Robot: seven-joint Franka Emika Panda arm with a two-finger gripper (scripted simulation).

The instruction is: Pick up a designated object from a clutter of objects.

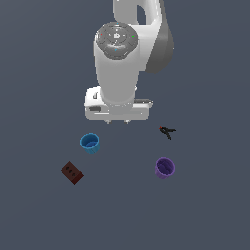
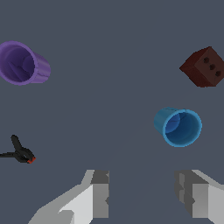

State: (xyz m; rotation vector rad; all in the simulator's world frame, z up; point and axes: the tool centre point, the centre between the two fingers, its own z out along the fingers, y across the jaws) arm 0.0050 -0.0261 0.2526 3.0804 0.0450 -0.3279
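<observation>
Blue cup (image 1: 90, 143), purple cup (image 1: 165, 167), holed block (image 1: 72, 172), clamp tool (image 1: 167, 131): all apart. Gripper (image 2: 142, 199) fingers spread, empty, seen in both views.

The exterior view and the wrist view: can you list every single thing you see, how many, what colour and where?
blue cup: one, bright blue, upright with its mouth open, on the exterior view's left, just below the arm's hand; also in the wrist view.
purple cup: one, purple, on the exterior view's right, apart from everything else.
block with holes: one, dark red-brown, lower left in the exterior view, past the blue cup.
small clamp-like tool: one, black with a red tip, on the exterior view's right, above the purple cup.
floor: one, plain dark grey, under everything.
robot arm: one, white and grey, top middle of the exterior view.
gripper: one, grey fingers spread apart, holding nothing, above the floor.
</observation>
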